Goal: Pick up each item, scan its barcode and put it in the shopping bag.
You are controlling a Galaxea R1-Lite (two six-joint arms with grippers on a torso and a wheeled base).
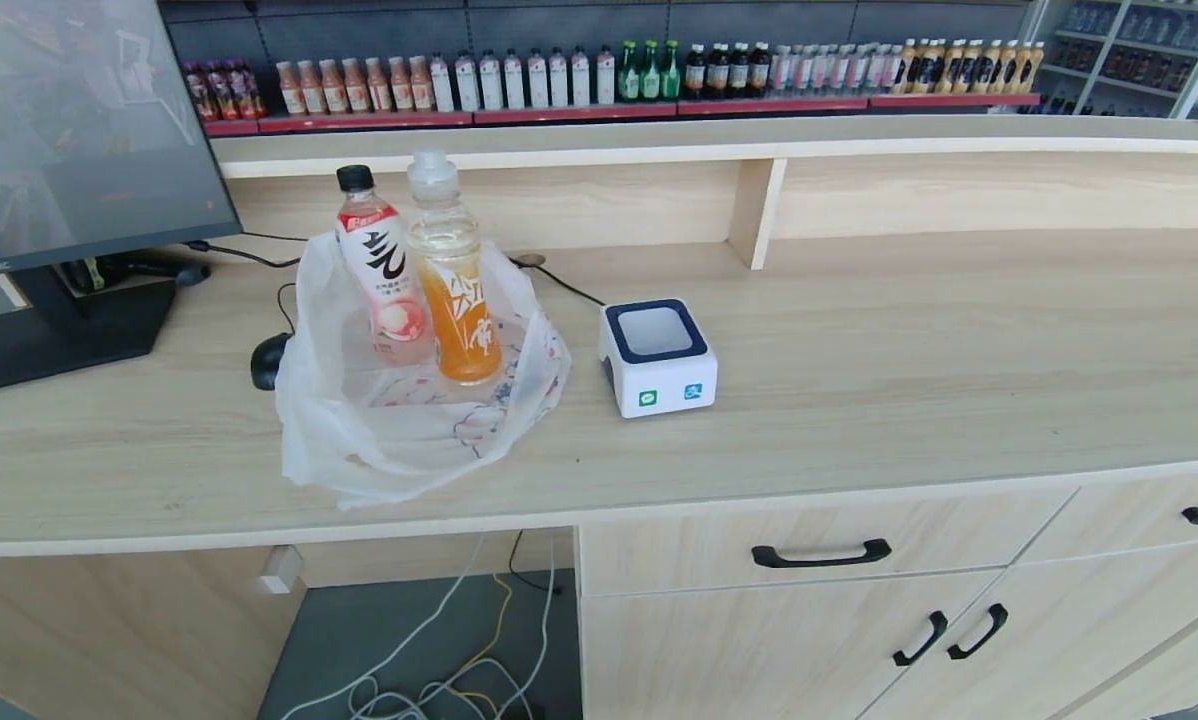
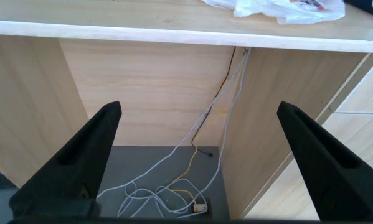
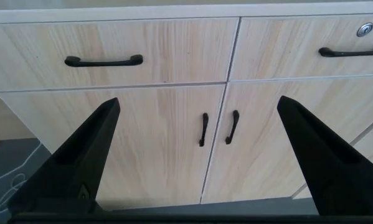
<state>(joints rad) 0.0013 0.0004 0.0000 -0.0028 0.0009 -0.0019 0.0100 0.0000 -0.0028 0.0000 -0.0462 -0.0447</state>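
A pale wooden counter [image 1: 859,330] fronts a shelf of drinks [image 1: 559,80]. The left gripper [image 2: 198,107], jaws spread wide, hangs in front of the counter edge before loose cables [image 2: 174,186]. On the counter the shopping bag [image 1: 399,440], partly cut off in the wrist view, holds a pink bottle [image 1: 389,290] and an orange bottle [image 1: 459,300] upright, with a scanner [image 1: 656,357] beside it. The right gripper [image 3: 198,107], likewise spread, faces drawer fronts [image 3: 111,37].

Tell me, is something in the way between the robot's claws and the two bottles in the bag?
No. The left gripper and right gripper hang open before the counter, facing its front. The pink bottle and orange bottle stand in the shopping bag on top, and the counter's edge does not block the way to them.
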